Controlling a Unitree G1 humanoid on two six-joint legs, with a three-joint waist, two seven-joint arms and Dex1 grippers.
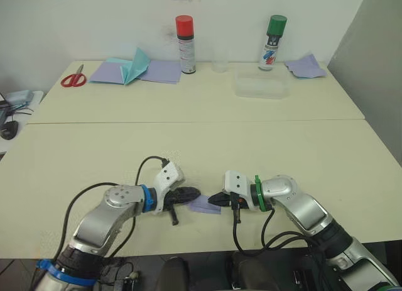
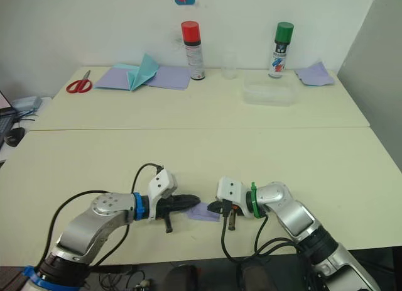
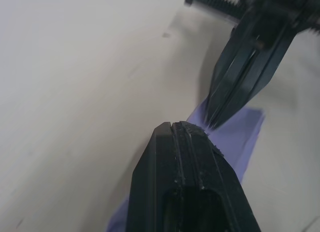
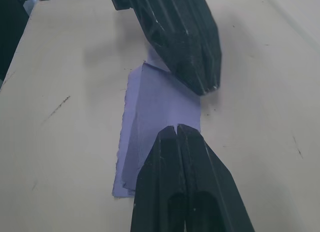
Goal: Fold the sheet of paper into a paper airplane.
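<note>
The sheet of paper (image 1: 202, 205) is lavender and lies flat near the table's front edge, folded into a small oblong with layered edges (image 4: 159, 104). No paper airplane shape of it is in view. My left gripper (image 1: 193, 193) reaches in from the left, fingers shut, tip over the sheet's middle. Facing it from the right, my right gripper (image 1: 215, 198) is also shut, its tip resting on the sheet's right end. The two tips sit a few centimetres apart over the paper (image 3: 246, 128). Nothing shows between either pair of fingers.
At the back of the table stand a red-capped spray can (image 1: 185, 44), a green-capped can (image 1: 272, 42), a clear container (image 1: 260, 87) and a small cup (image 1: 220, 66). Red scissors (image 1: 73, 79), a teal paper plane on lavender sheets (image 1: 134, 66) and a rumpled scrap (image 1: 306, 66) lie there too.
</note>
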